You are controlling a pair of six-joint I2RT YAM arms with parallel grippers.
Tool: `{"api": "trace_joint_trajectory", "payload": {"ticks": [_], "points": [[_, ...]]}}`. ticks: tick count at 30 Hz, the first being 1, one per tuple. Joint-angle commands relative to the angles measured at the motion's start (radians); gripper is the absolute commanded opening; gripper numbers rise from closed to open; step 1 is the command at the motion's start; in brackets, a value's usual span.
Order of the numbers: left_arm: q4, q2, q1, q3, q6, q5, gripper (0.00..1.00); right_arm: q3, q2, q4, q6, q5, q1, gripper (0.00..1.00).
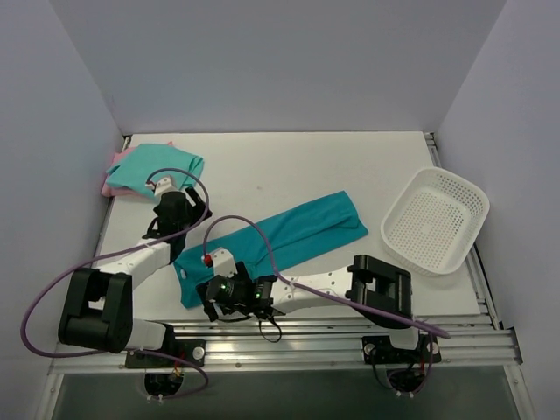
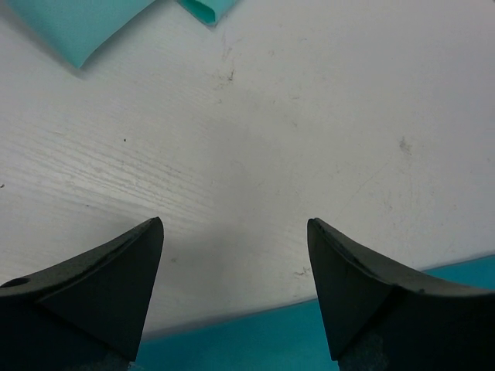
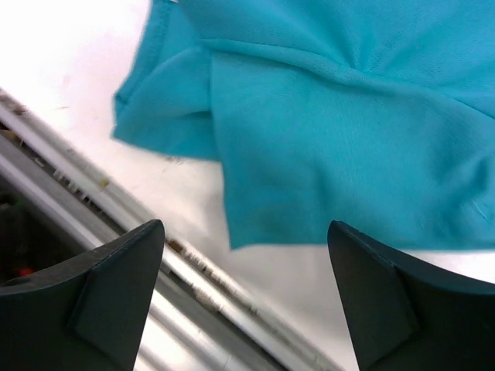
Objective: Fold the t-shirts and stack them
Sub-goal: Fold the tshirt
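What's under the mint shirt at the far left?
A pink shirt; only its edges peek out from under the mint shirt, the rest is covered.

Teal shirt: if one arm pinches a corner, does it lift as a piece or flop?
Likely flops: the teal shirt lies as a long folded strip with soft creases, so the rest would probably hang and the fold open. Looks thin, probably light. A push would likely bunch it rather than slide it whole.
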Motion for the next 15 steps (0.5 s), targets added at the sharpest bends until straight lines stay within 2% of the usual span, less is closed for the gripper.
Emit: {"api": "trace_joint_trajectory", "payload": {"ticks": [1,5,9,11,13,14,15], "points": [[0.001,-0.131,-0.014,-0.014,-0.035,0.030,0.83,-0.002,-0.139,-0.075,0.017,0.117,0.032,0.83],[-0.146,-0.263,-0.093,-0.005,-0.101,-0.023,0.81,-0.008,-0.234,-0.095,-0.002,0.176,0.041,0.83],[-0.290,-0.313,-0.156,0.006,-0.158,-0.002,0.64,-0.016,-0.300,-0.141,-0.036,0.308,0.029,0.85],[-0.327,-0.314,-0.190,0.004,-0.176,0.010,0.60,-0.052,-0.329,-0.122,-0.064,0.305,-0.038,0.83],[-0.353,-0.320,-0.259,-0.002,-0.197,-0.014,0.57,-0.095,-0.339,-0.039,-0.073,0.195,-0.138,0.76],[-0.377,-0.326,-0.284,-0.008,-0.204,-0.026,0.54,-0.139,-0.340,-0.011,-0.070,0.160,-0.252,0.72],[-0.388,-0.339,-0.307,-0.014,-0.214,-0.055,0.50,-0.163,-0.337,0.045,-0.065,0.128,-0.313,0.61]]}}
